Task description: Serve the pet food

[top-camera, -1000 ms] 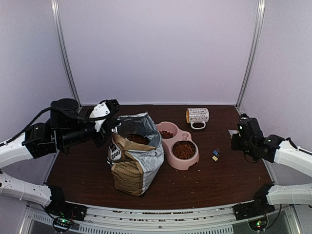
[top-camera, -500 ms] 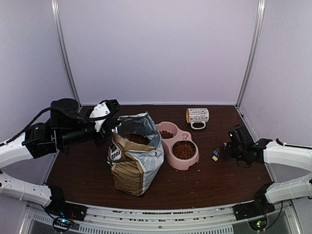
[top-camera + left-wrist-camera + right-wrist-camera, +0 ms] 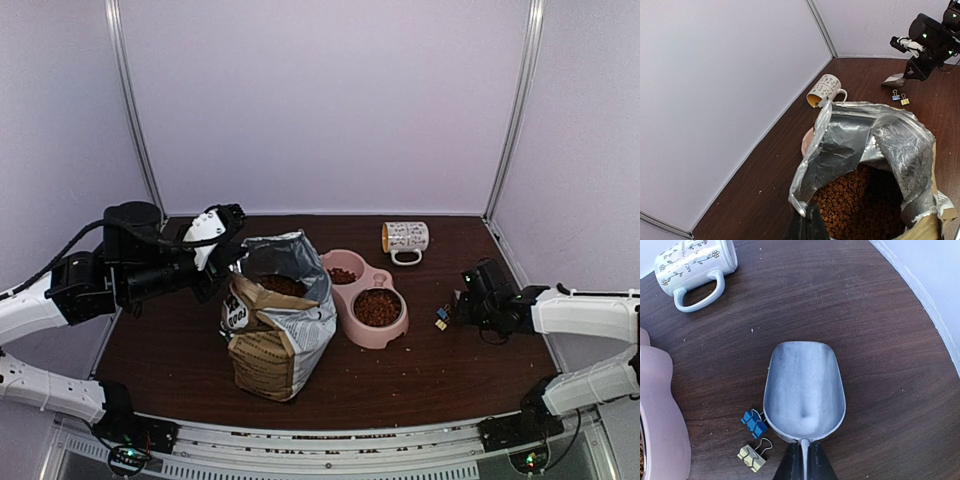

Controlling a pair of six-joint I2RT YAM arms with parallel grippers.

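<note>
Top external shows pet food (image 3: pixel 377 307) in both bowl (image 3: pixel 372 338) wells; serving seems nearly done, with the left pincer (image 3: pixel 806 224) clamping the bag (image 3: pixel 285 340) and the right pincer (image 3: pixel 803 452) gripping an empty scoop (image 3: pixel 804 390).

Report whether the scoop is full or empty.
Empty: the right wrist view shows the scoop as a bare grey bowl, nothing inside.

Looking down from high behind the near edge across the whole desk (image 3: pixel 450 380). From the left wrist, peering close into the bag (image 3: pixel 850 135); from the right wrist, tight above the scoop (image 3: pixel 804 390). Sharing the mug (image 3: pixel 405 237) across all three.
</note>
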